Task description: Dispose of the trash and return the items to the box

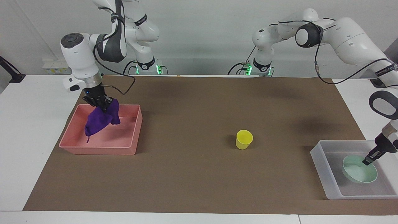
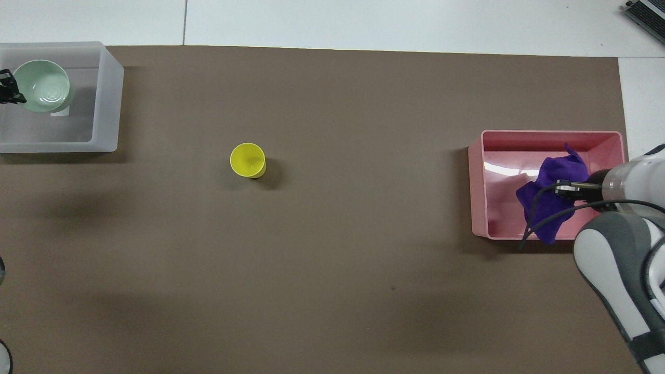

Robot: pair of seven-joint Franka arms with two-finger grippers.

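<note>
Right gripper (image 1: 104,105) clamps purple rag (image 1: 99,120) over pink tray (image 1: 130,146) — left gripper (image 1: 367,161) clamps bowl (image 1: 357,174) in box (image 1: 323,171).

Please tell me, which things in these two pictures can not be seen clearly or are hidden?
- Overhead view: the left gripper is cut off by the picture's edge at the mint-green bowl.
- Both views: the bowl covers most of the white label on the box floor.
- Both views: whether the bowl rests on that floor cannot be told.
- Both views: the purple rag under the right gripper hides part of the pink tray.
</note>
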